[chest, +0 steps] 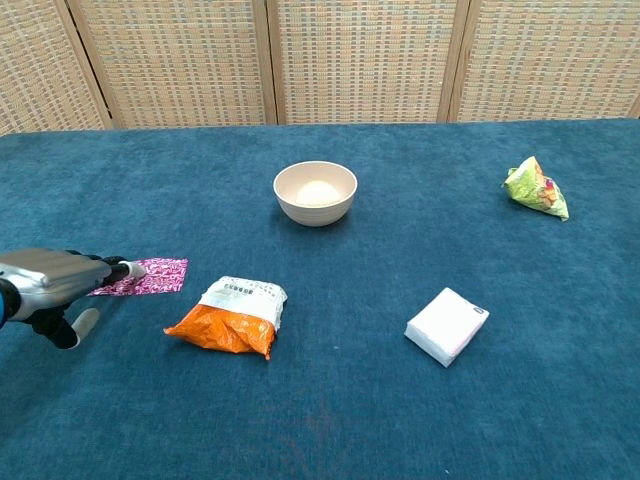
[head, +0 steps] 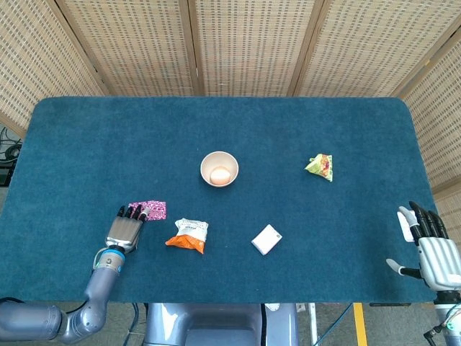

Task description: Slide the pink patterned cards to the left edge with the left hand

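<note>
The pink patterned cards (head: 153, 210) (chest: 150, 275) lie flat on the blue table, left of centre near the front. My left hand (head: 126, 228) (chest: 55, 280) lies flat, palm down, with its fingertips (head: 135, 212) resting on the cards' left end; the thumb hangs below. It holds nothing. My right hand (head: 434, 254) stands at the front right corner, off the table edge, with fingers apart and empty; the chest view does not show it.
An orange and white snack bag (head: 189, 236) (chest: 232, 316) lies just right of the cards. A cream bowl (head: 219, 169) (chest: 315, 193) holding an egg stands mid-table. A white box (head: 266, 239) (chest: 446, 326) and a green packet (head: 320, 166) (chest: 536, 188) lie further right.
</note>
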